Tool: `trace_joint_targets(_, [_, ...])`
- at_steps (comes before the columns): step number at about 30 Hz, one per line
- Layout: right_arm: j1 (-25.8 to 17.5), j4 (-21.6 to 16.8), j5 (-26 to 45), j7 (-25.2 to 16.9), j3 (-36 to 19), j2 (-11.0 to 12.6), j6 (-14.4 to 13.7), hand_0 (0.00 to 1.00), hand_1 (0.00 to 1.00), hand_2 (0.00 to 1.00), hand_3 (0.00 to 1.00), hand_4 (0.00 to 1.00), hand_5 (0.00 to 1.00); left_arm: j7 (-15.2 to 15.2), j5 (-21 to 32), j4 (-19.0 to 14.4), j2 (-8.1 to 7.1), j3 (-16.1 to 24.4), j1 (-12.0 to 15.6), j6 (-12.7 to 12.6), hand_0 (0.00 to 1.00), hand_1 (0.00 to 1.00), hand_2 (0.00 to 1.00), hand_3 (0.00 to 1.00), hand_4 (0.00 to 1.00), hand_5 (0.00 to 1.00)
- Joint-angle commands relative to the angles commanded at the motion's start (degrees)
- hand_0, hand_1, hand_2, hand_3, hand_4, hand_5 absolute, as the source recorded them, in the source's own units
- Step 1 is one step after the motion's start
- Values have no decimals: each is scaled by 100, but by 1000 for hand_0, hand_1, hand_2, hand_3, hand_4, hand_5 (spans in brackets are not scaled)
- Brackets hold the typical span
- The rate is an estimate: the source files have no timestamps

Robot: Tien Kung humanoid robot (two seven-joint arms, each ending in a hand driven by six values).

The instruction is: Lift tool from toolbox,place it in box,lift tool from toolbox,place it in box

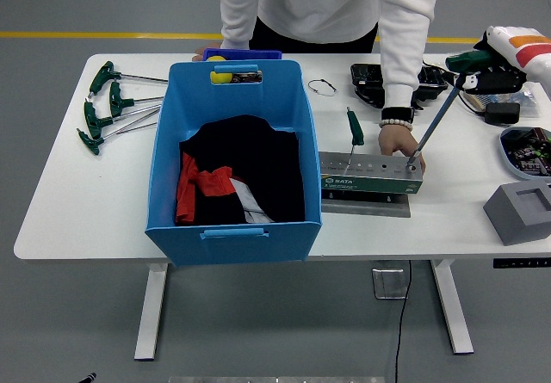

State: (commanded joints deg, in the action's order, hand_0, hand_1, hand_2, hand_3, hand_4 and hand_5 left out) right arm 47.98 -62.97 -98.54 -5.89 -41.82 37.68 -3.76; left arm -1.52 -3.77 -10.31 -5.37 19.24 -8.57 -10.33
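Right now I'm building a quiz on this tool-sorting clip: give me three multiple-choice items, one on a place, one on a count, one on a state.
1. Where does the blue box stand relative to the tool holder?
A. to its left
B. to its right
C. behind it

2. How many green-handled tools stand in the holder?
A. none
B. two
C. five

3. What is the robot's right hand doing?
A. resting open on the table
B. gripping the long tool by its handle
C. reaching into the box

Answers: 1 A, the box sits left of the holder. 2 B, the long tool and a short tool are in it. 3 B, its fingers close on the green handle while a person's hand steadies the holder.
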Motion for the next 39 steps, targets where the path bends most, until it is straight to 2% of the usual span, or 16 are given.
trace_joint_targets(9, [172,-351,-256,-32,-15,235,166,57,2,11,2,716,574,-3,-25,0,-19,24,-8,1,907,937,930,651,764,559])
trace_joint_targets(14, [199,-686,-421,-5,-127,374,198,59,2,11,2,711,574,7,-115,0,-32,119,-14,-3,908,936,931,651,764,558])
trace_joint_targets(25, [519,-1286,-517,94,-251,376,326,57,2,11,2,710,572,-3,-40,0,-42,64,-36,-6,908,936,930,650,763,558])
trace_joint_targets(33, [1125,-1672,-522,143,-326,205,395,55,2,11,2,710,573,-24,32,0,-50,28,-51,-12,910,937,930,651,763,557])
trace_joint_targets(39, [1518,-1915,-479,168,-348,-208,524,55,2,11,2,711,569,-30,65,0,-48,-4,-37,-10,911,937,930,651,764,558])
